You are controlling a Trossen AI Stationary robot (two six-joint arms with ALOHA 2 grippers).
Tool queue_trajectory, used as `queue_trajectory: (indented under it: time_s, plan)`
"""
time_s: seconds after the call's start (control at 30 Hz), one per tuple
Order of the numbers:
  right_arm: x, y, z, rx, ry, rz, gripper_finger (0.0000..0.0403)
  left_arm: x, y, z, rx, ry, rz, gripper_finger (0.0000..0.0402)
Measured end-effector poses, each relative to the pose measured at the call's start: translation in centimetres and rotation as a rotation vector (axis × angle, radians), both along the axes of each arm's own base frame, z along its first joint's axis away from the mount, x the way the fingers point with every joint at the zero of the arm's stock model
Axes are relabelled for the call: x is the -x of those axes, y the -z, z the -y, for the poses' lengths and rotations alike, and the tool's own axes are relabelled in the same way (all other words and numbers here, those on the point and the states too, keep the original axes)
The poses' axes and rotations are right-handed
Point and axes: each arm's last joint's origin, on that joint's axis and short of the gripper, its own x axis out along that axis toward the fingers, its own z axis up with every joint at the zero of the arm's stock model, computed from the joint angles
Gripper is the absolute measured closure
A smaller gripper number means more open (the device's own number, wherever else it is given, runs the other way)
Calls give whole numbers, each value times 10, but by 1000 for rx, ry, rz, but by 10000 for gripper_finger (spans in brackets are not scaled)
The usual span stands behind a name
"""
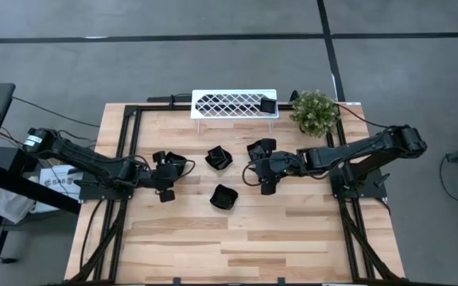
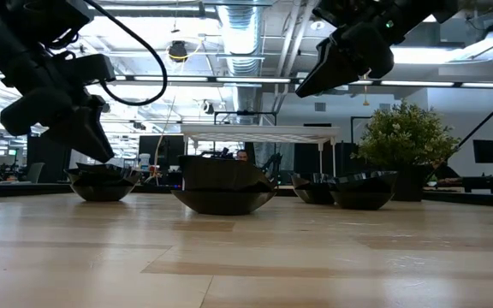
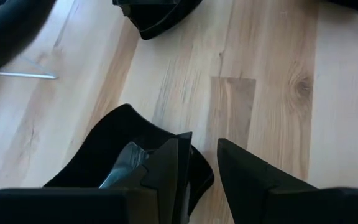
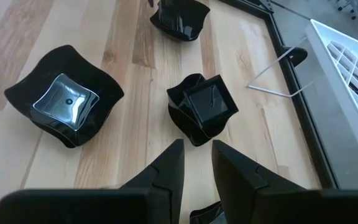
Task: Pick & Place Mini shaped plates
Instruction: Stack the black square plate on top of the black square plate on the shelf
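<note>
Several mini shaped plates, glossy and black, rest on their bases on the wooden table: one at the left (image 1: 175, 163), one in the middle (image 1: 219, 157), one nearer (image 1: 223, 197) and one right of centre (image 1: 261, 147). Another plate (image 1: 268, 105) sits on the white lattice rack (image 1: 229, 104). My left gripper (image 3: 204, 171) is open low over the left plate (image 3: 114, 155), one finger above its hollow and the other outside its rim. My right gripper (image 4: 197, 158) is open by a narrow gap and empty, high above the table (image 2: 336, 68), facing the middle plate (image 4: 202, 109).
A potted plant (image 1: 315, 111) stands at the far right beside the rack. A black frame (image 1: 126, 151) runs along the table's left, right and far sides. Bare wood lies toward the near edge (image 1: 237, 246).
</note>
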Motion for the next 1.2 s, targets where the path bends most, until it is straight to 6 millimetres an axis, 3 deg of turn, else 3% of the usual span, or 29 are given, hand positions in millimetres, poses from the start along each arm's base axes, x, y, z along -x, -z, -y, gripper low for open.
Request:
queue_trajectory:
  time_s: [0.23,1.2]
  plan:
    - [0,0,0,0,0,0,326,0,0,-1,113,-179,89,286]
    - [0,1,0,1,0,-8,326,9,12,-4,39,-115,14,286]
